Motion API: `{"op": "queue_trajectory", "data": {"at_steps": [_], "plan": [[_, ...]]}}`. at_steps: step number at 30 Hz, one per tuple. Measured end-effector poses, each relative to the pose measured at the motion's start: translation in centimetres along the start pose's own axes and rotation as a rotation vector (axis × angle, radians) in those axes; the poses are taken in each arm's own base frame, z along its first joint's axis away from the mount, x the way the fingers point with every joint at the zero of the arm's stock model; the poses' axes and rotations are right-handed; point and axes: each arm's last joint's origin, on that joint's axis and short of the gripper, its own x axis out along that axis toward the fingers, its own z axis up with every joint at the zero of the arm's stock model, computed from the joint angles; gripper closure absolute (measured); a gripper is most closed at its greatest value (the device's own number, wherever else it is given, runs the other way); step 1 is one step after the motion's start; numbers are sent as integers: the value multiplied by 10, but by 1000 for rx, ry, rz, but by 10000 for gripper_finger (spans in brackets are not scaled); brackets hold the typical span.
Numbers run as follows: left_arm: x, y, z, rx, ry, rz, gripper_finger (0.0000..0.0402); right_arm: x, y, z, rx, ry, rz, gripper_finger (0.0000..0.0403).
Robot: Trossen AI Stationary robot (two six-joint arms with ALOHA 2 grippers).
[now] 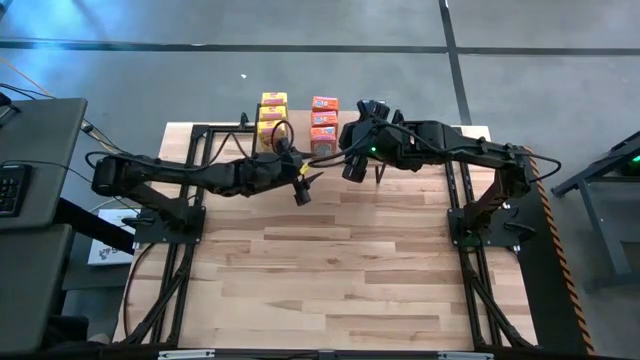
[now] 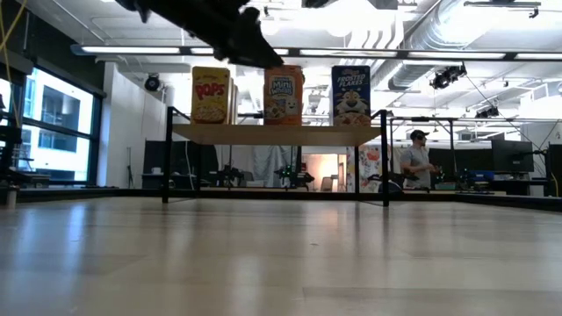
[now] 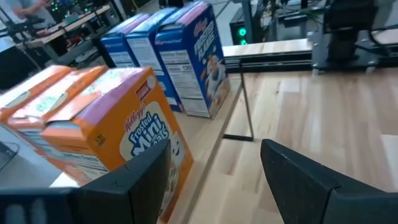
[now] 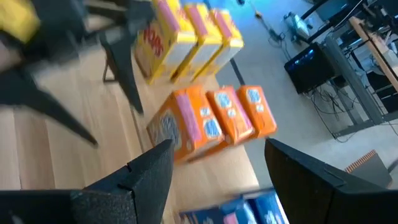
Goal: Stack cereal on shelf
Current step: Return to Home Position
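Yellow, orange and blue cardboard cereal boxes [image 2: 283, 96] are standing in rows on the light plank shelf [image 2: 281, 133], just ahead of the left gripper [image 3: 214, 149] and right gripper [image 4: 219, 146], both part open and empty.

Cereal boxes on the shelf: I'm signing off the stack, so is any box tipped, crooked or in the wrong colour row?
Nothing stands out. The Pops boxes, Mini-Wheats boxes and Frosted Flakes boxes stand upright on the shelf, each kind in its own straight row.
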Motion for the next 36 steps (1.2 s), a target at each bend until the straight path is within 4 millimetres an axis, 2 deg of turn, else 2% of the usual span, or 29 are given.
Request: {"op": "queue_trajectory", "data": {"at_steps": [4, 12, 16, 19, 23, 26, 30, 36], "plan": [[-21, 2, 7, 2, 12, -29, 161, -1, 3, -7, 2, 67, 15, 158], [-73, 20, 16, -60, 19, -189, 161, -7, 11, -14, 11, 126, 36, 158], [-97, 31, 16, -86, 33, -196, 161, -16, 16, -17, 16, 136, 43, 158], [-115, 36, 14, -101, 38, -206, 161, -27, 18, -22, 31, 157, -17, 158], [-131, 34, -8, -125, -14, -231, 161, -39, 26, -37, 43, 149, -114, 158], [-141, 32, -30, -172, -45, -240, 161, -45, 34, -54, 56, 113, -109, 158], [-150, 30, -57, -212, -49, -255, 161, -49, 42, -76, 112, 3, -22, 158], [-161, 29, -84, -256, -123, -276, 161, -46, 52, -104, 130, -221, 207, 158]]}}
